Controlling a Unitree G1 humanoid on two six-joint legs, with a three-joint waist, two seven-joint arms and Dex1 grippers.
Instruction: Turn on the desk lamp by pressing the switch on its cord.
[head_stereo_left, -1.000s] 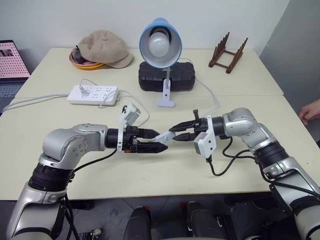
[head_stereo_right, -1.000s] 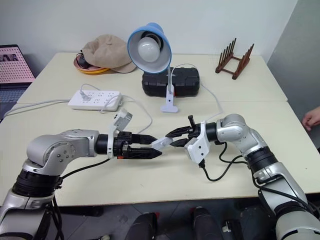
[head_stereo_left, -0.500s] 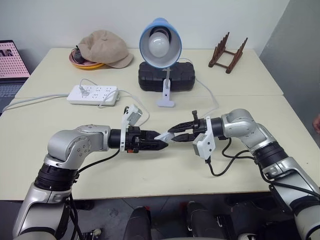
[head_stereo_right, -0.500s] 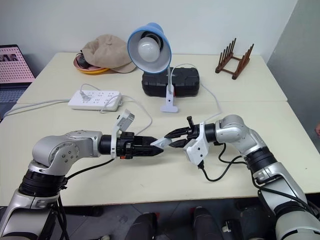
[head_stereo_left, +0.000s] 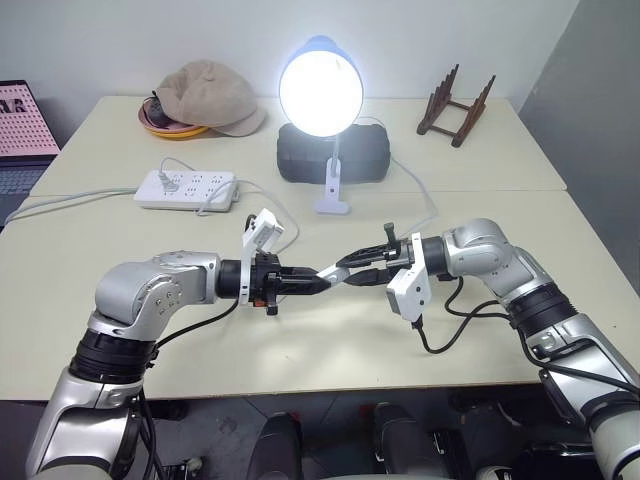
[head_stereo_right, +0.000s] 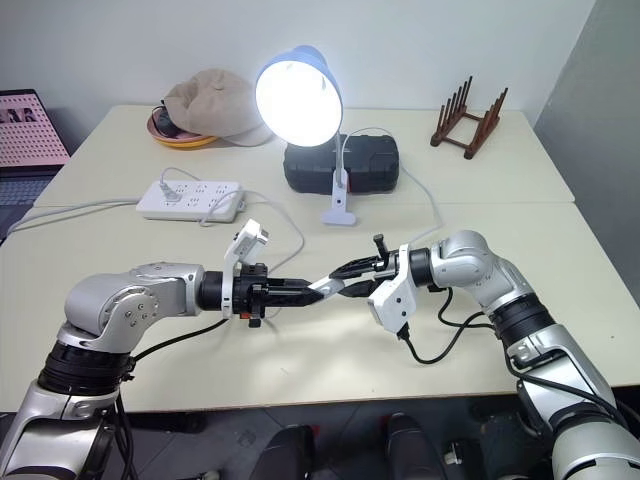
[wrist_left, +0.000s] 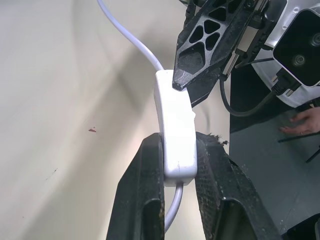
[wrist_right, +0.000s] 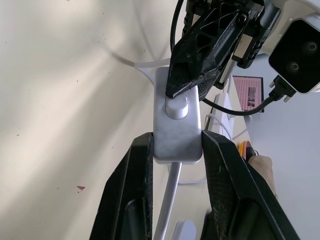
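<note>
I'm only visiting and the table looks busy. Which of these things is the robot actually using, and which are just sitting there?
In use:
- desk lamp, lit
- switch, clamped by left gripper and right gripper
- cord

Lying about:
- power strip
- cap
- black case
- wooden rack

The switch (wrist_left: 175, 132) looks like smooth white plastic with a soft sheen, and the cord (wrist_left: 131, 37) is smooth and white too. The pincer fingers (wrist_left: 142, 200) are matt black plastic, roughened and scuffed along their inner faces. The bench (head_stereo_left: 300, 345) has a matt cream top, smooth but speckled with small marks. The cap (head_stereo_left: 210, 95) is soft tan cloth. The rack (head_stereo_left: 455, 105) is dark wood. The robot's arm shells (head_stereo_left: 150, 290) are brushed silver metal.
</note>
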